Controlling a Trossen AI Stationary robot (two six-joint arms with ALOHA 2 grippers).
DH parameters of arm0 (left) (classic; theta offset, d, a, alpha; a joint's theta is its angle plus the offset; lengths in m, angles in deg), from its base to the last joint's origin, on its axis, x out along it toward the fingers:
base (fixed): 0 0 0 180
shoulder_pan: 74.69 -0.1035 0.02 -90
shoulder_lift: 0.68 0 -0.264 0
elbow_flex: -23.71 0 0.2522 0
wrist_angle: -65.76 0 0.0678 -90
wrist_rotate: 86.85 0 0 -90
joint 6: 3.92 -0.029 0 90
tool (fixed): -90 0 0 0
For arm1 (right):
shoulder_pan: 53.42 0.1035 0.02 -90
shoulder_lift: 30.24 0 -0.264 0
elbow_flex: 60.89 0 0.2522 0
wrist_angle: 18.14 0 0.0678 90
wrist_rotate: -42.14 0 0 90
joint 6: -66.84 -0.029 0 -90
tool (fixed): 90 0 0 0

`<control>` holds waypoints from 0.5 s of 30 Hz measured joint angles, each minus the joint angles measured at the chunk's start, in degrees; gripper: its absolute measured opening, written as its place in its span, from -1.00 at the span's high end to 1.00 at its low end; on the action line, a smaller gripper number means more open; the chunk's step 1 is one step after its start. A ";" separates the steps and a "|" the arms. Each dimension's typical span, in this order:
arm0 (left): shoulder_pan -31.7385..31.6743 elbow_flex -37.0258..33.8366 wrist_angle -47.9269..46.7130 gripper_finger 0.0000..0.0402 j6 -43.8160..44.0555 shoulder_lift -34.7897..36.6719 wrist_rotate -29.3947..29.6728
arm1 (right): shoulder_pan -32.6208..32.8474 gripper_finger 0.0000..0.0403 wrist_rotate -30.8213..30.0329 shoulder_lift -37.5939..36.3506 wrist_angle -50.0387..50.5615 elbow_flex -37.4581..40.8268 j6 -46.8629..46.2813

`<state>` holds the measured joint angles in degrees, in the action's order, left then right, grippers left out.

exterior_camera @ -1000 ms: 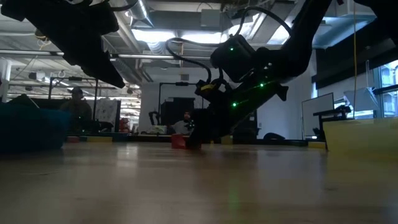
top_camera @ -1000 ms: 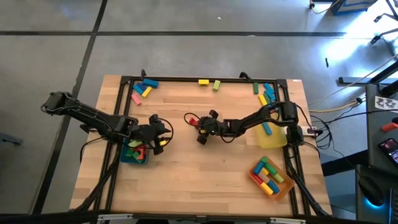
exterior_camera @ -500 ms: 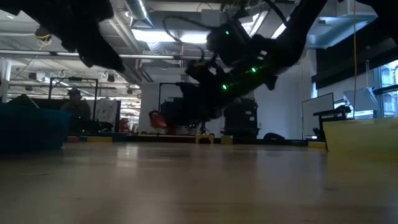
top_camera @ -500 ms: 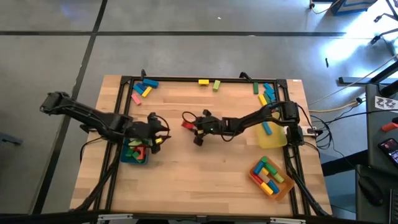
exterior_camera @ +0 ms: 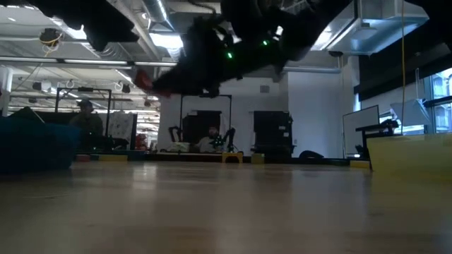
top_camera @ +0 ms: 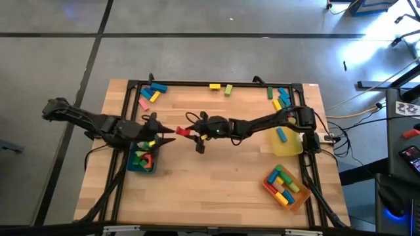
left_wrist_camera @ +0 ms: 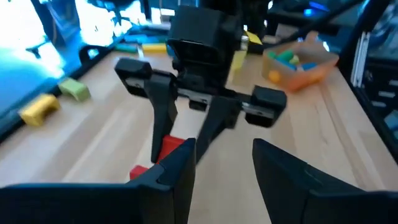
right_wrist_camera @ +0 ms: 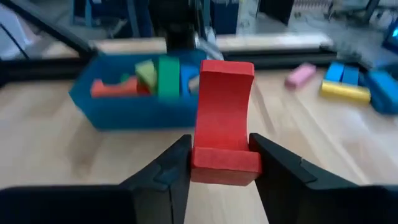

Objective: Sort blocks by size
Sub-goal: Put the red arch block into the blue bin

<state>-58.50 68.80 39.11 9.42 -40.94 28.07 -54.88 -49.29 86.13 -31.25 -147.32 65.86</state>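
A red block (right_wrist_camera: 224, 118) hangs above the table's middle, and my right gripper (top_camera: 188, 131) is shut on it. My left gripper (left_wrist_camera: 224, 171) stands open and empty just left of it, facing it, above the right rim of the blue tray (top_camera: 133, 164). That tray holds red, green and yellow blocks (right_wrist_camera: 155, 78). In the low view the red block (exterior_camera: 145, 77) is high above the tabletop. More blocks lie loose along the far edge. My right gripper pinches the red block between its two fingers, by the two sides of its near end (right_wrist_camera: 221, 158). The fingers reach in almost level from the table's right and lie along the block, whose free end sticks out ahead of them. It is lifted clear of the table.
Loose blocks lie at the far left (top_camera: 152, 94), far middle (top_camera: 220, 87) and far right (top_camera: 281, 98). A yellow tray (top_camera: 289, 147) with one blue block stands at the right, an orange tray (top_camera: 296, 196) with several blocks at the near right. Black frame rails border the table.
My right gripper has lifted the red block off the table and carried it up and toward the table's left, tipping closer to level. My left gripper has risen nearly straight up, staying open.
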 joint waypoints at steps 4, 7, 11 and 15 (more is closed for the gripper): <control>0.00 0.00 0.73 0.29 -2.28 2.45 1.71 | 0.00 0.22 1.42 0.67 -0.03 -3.19 1.28; 0.00 0.00 1.67 0.29 -3.76 3.58 2.33 | 0.00 0.27 2.79 2.30 -0.42 -5.97 1.46; -0.27 0.00 3.61 0.29 -5.94 4.43 2.52 | 0.00 0.30 5.24 5.52 0.02 -9.98 1.46; -0.72 0.00 5.36 0.29 -7.53 4.75 2.65 | 0.41 0.22 7.03 9.48 0.09 -14.66 1.22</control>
<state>-59.22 68.80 44.46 1.89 -36.19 30.72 -54.46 -42.27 95.61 -31.17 -161.98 67.09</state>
